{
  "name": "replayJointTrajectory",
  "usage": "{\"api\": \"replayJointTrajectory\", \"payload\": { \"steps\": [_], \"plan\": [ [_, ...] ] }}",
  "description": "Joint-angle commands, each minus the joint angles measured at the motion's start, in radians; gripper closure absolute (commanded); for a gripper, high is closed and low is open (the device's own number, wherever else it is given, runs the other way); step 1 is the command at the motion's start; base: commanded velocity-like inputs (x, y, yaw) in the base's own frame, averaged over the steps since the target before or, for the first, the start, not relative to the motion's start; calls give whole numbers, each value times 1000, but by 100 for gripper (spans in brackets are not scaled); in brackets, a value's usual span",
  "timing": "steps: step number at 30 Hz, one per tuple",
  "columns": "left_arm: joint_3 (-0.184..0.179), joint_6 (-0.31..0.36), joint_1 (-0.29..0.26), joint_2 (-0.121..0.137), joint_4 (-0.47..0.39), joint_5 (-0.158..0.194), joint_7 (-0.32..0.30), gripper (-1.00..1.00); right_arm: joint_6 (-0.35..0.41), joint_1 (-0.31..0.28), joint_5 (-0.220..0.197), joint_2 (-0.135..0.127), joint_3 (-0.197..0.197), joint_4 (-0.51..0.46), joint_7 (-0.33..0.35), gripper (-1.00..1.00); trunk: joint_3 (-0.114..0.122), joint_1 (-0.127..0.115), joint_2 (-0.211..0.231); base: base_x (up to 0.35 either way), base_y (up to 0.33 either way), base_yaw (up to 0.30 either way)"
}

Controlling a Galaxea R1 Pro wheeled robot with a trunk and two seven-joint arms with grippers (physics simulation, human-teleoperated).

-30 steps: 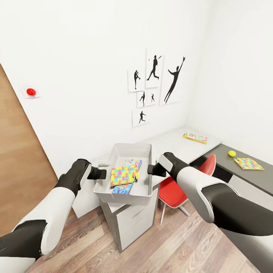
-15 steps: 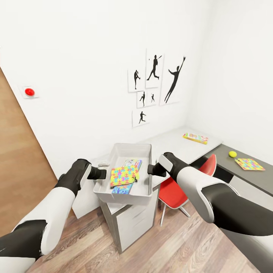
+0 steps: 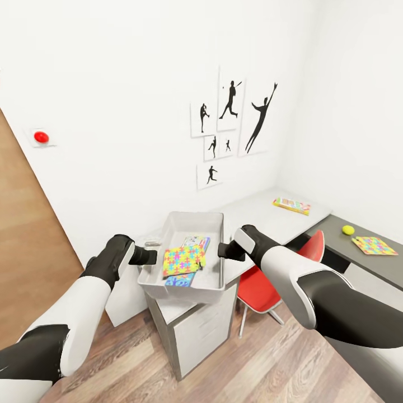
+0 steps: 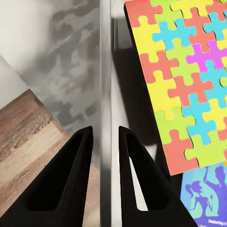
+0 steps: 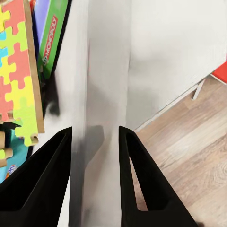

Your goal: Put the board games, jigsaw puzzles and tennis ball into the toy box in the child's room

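Left tool (image 3: 150, 256) and right tool (image 3: 225, 249) pinching opposite walls of toy box (image 3: 210, 224), puzzle (image 3: 183, 259) inside, over near surface (image 3: 257, 210)

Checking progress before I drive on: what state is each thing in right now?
toy box: held at both side walls, holds a puzzle and flat boxes
left claw: shut on the toy box's wall
right claw: shut on the opposite wall
jigsaw puzzle: tilted inside the toy box
second jigsaw puzzle: flat on the dark wing
tennis ball: on the wing
board game: flat on the table
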Motion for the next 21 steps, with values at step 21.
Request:
{"api": "replayJointTrajectory", "payload": {
  "steps": [21],
  "plan": [
    [2, 9, 0, -10, 1, 4, -5, 100, -81, -1, -10, 0, -4, -8, -6, 100, -2, 1, -2, 54, -5, 64]
  ]
}}
